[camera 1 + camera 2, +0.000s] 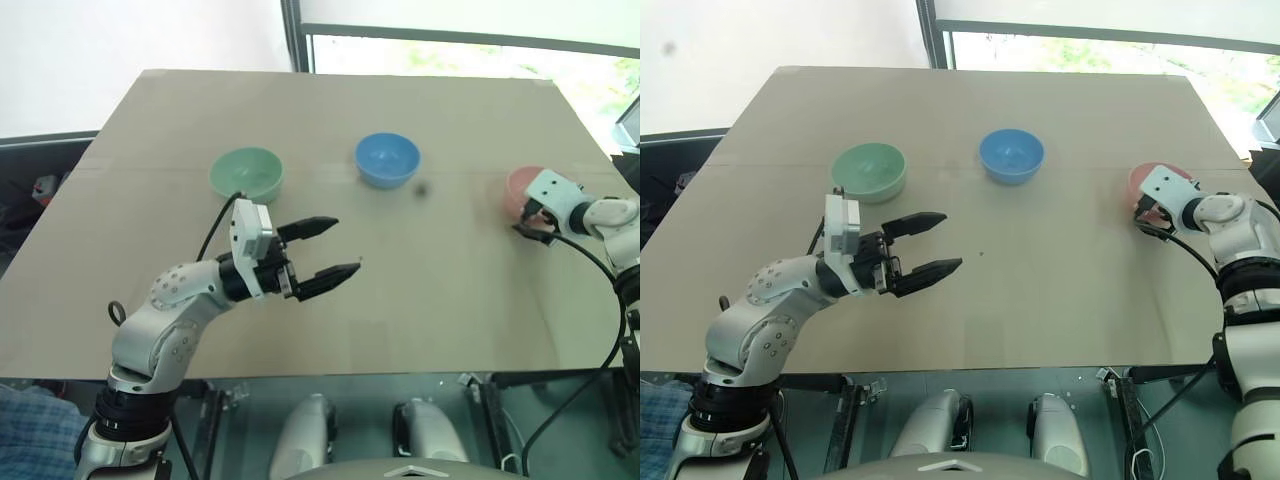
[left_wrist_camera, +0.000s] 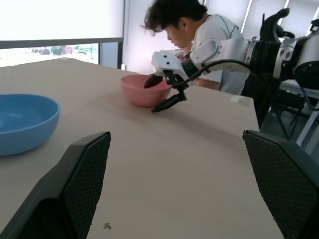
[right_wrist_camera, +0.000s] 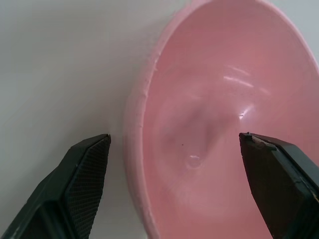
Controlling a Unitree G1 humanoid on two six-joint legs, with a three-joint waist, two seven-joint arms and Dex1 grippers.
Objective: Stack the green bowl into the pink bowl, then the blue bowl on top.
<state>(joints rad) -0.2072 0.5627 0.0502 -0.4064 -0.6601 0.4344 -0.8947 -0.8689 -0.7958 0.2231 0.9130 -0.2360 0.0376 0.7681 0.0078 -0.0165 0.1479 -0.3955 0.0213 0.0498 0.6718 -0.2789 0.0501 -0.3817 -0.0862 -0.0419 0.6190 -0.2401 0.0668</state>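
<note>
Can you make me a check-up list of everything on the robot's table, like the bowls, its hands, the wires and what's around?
Surface: flat tan table, bare apart from the bowls.
Job's things: three small round smooth bowls, all upright and apart, none stacked: mint green bowl, sky blue bowl, salmon pink bowl near the table's right edge.
Clutter: nothing seen.
Hands: left hand open, above the table in front of the green bowl, holding nothing. Right hand open, one finger over the pink bowl's inside, one outside its rim; not gripping.
Cables: black cable looping at the left wrist; black cable hanging from the right arm.
Surroundings: windows beyond the table; a person past the pink bowl.
</note>
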